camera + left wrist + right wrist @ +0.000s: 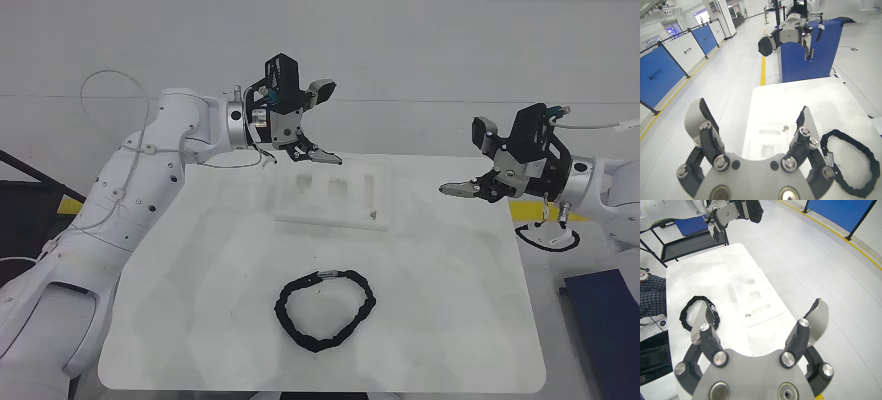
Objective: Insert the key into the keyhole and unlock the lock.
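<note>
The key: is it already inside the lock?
No, the key lies on the white tray, apart from the black chain lock.

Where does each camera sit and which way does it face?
Top view: above the arms, looking down at the white table; left gripper near the middle of its far edge and right gripper near its far right corner.
Left wrist view: on that wrist, facing across the table at the right gripper; own open fingers in front.
Right wrist view: mirrored, facing the left gripper; own open fingers in front.
Shared: all show foam tray and chain lock; both wrist views show the key.
</note>
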You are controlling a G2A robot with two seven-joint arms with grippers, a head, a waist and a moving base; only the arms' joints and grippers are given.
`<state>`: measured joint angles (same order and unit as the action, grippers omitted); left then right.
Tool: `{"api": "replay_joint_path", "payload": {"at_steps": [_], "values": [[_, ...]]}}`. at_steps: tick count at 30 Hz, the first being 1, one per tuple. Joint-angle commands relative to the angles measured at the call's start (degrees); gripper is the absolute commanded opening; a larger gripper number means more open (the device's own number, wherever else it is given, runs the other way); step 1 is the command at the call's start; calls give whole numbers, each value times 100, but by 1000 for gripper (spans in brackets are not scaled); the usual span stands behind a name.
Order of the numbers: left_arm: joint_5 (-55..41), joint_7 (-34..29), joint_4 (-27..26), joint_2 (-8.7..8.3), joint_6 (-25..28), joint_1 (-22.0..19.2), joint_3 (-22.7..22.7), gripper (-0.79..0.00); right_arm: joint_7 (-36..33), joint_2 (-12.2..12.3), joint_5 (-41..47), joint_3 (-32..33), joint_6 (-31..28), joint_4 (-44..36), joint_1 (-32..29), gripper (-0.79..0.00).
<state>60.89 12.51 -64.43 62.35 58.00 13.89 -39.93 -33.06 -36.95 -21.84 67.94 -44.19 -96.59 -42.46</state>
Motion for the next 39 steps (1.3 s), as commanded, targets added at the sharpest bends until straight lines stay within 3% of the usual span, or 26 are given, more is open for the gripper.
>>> {"api": "replay_joint_path", "payload": {"at_steps": [1,17,22,29,39], "values": [[0,0,0,0,0,0,0,-1,0,0,0,0,0,0,0,-1],[0,0,0,0,0,0,0,0,0,0,0,0,0,0,0,-1],[0,0,0,0,0,0,0,0,-146,-60,-260,-255,514,-97,-110,0],[0,0,0,0,0,0,0,0,-302,-298,-460,-1029,1199,181,28,0],[0,0,0,0,0,0,0,0,-613,-859,157,-2162,2340,960,650,0]]}}
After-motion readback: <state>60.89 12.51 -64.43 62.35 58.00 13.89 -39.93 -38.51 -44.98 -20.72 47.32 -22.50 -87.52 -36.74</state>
